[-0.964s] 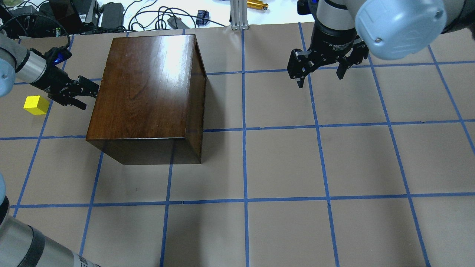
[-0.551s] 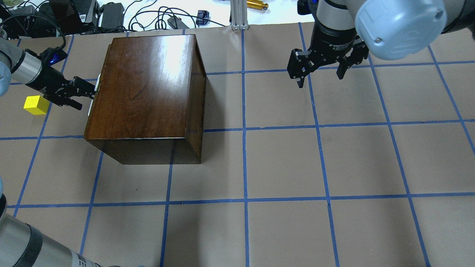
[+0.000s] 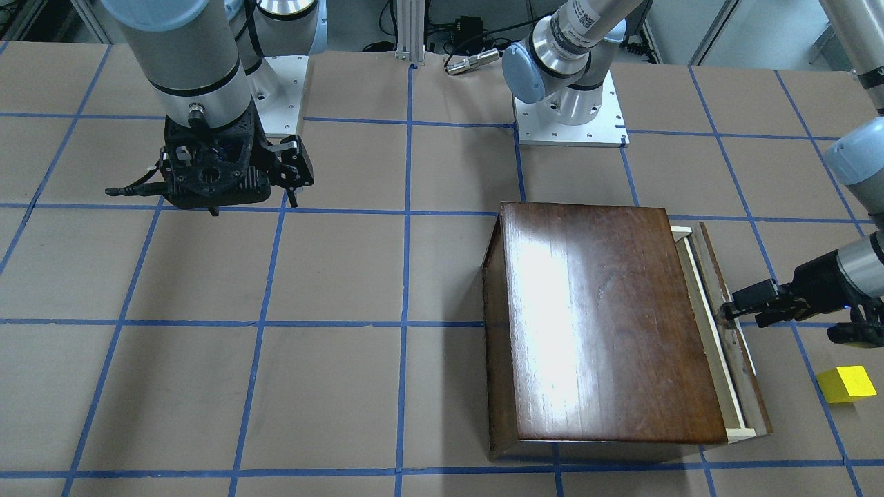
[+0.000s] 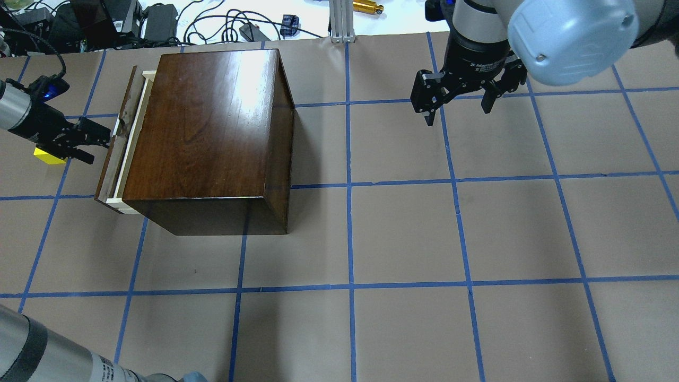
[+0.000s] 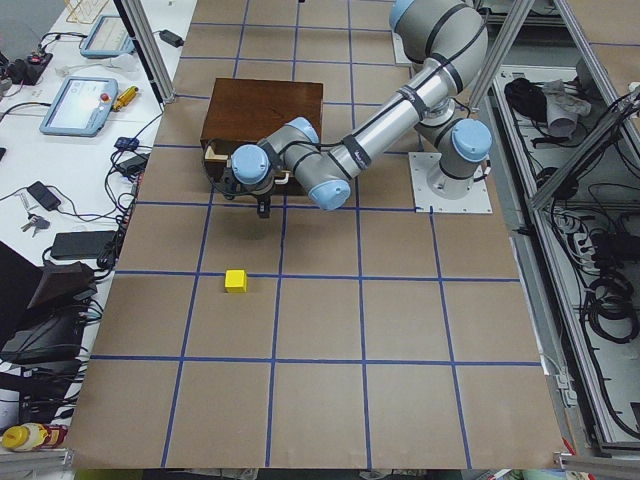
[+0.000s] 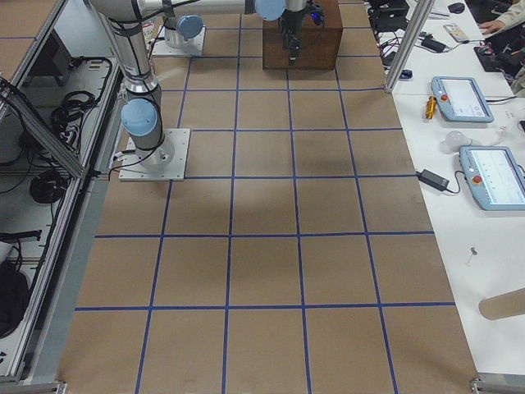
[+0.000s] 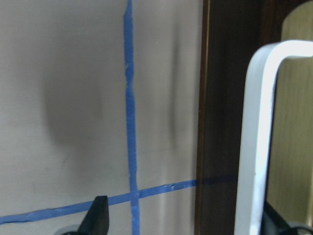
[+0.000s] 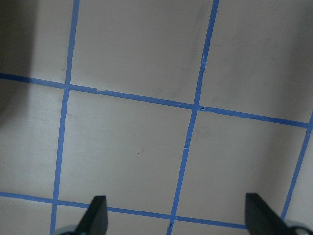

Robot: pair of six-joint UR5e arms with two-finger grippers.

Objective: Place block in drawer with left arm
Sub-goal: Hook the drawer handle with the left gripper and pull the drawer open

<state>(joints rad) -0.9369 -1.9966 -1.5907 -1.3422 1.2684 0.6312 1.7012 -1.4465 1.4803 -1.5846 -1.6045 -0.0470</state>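
Note:
The yellow block (image 3: pixel 845 384) lies on the table beside the drawer front; in the overhead view (image 4: pixel 45 155) my left gripper partly covers it. The drawer (image 4: pixel 115 154) stands slightly pulled out of the dark-brown wooden box (image 4: pixel 207 122), showing a pale-wood rim (image 3: pixel 711 324). My left gripper (image 4: pixel 94 146) is at the drawer front with its fingers apart. In the left wrist view the white handle (image 7: pixel 254 137) stands between the fingers, close to the right one. My right gripper (image 4: pixel 457 109) hangs open and empty over bare table, far from the box.
Cables, chargers and a gold tool (image 4: pixel 367 7) lie beyond the table's far edge. The arm bases (image 3: pixel 570 114) are bolted behind the box. Blue tape lines grid the brown table top (image 4: pixel 403 233).
My left gripper has moved left, away from the box, and the drawer has slid out with it. The gripper now covers part of the block. The right arm has not moved.

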